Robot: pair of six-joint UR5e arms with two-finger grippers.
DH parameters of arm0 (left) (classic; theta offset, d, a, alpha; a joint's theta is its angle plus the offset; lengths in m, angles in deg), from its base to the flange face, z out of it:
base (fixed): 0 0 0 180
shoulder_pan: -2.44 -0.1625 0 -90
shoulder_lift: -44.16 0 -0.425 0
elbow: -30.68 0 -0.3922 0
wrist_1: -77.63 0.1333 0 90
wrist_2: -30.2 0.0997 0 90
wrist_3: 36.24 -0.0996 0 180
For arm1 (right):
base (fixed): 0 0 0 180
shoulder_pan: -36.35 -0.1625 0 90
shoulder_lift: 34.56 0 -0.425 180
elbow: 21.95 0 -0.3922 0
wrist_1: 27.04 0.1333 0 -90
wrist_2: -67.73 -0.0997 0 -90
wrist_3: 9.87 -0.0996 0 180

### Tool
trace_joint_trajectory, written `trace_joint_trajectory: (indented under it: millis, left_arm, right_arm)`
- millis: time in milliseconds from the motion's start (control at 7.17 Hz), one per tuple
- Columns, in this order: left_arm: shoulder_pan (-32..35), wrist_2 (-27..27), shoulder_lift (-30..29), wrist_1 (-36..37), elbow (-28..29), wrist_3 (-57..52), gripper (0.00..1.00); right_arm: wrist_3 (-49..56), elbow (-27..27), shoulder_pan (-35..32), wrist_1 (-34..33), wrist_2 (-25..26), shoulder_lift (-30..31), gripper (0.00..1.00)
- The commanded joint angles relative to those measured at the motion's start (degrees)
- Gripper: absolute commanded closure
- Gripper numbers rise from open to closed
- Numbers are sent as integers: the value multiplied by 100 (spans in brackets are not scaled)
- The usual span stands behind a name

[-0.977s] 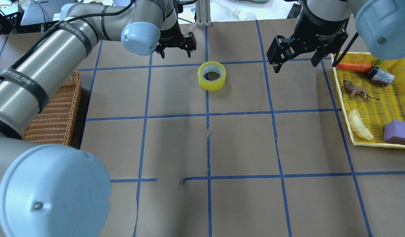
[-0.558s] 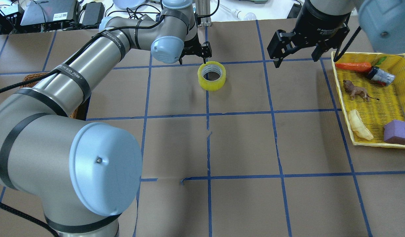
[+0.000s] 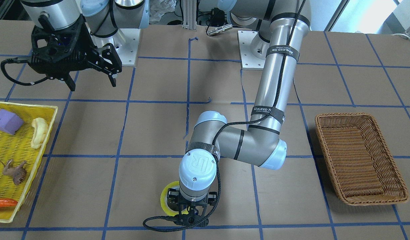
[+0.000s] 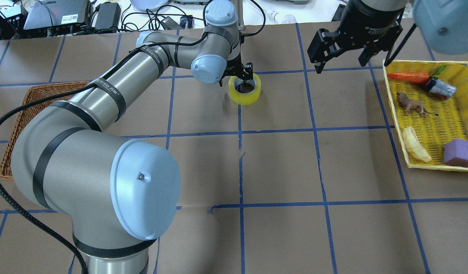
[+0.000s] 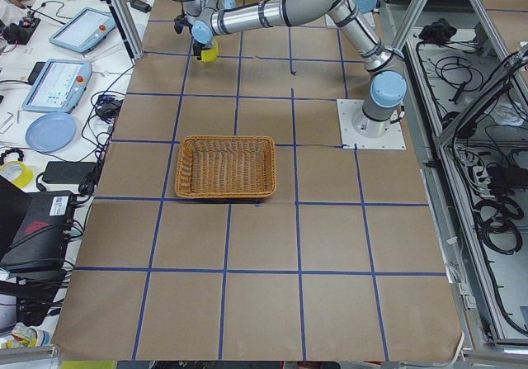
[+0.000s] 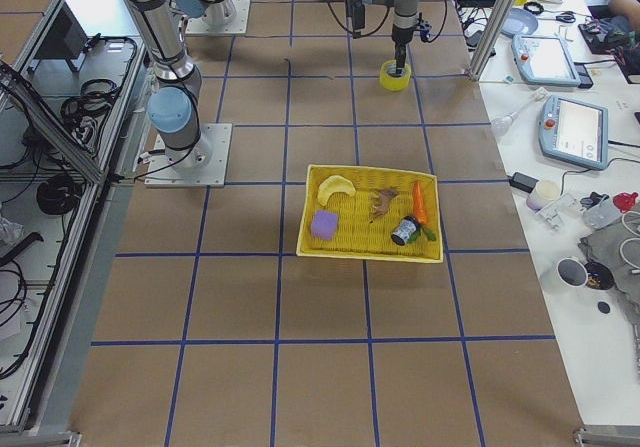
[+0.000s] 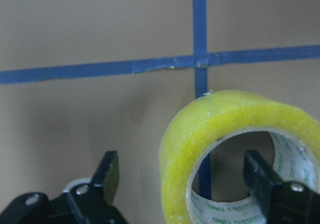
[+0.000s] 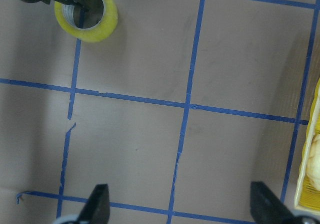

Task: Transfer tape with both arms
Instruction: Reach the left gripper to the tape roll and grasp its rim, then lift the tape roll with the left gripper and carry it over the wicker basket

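We note the left gripper (image 7: 182,184) open, gripping nothing yet: one finger inside the core of the tape (image 7: 220,114), one outside, wall between them for a rim pinch. It lies flat on the worktop (image 4: 279,163). The right gripper (image 4: 341,61) gapes empty, well apart, presumably awaiting handover.

Left hand (image 4: 236,77) sits low with jaws spread; right hand (image 4: 339,61) hangs high, jaws likewise apart
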Motion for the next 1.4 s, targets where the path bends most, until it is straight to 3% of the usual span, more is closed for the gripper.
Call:
trace_joint_trajectory:
  millis: [0, 140, 279, 558, 837, 1256]
  left_arm:
    - [9, -310, 48, 0, -64, -105, 75]
    - [9, -320, 92, -8, -64, -123, 83]
    - [9, -294, 154, -43, -90, -219, 100]
    - [-192, -206, 503, -523, -99, -335, 100]
    - [-1059, -179, 1223, -1454, -195, -1111, 100]
    - [-2615, -127, 1892, -2169, -414, -2571, 100]
  right_arm:
    - [-7, -15, 8, 18, 80, -16, 0]
    - [-7, -15, 8, 9, 63, -16, 0]
    - [-7, -7, 8, 27, 81, -16, 0]
    - [-7, 2, -1, 18, 72, -16, 0]
    - [-7, 2, -1, 18, 72, -16, 0]
    - [-7, 2, -10, 27, 72, -16, 0]
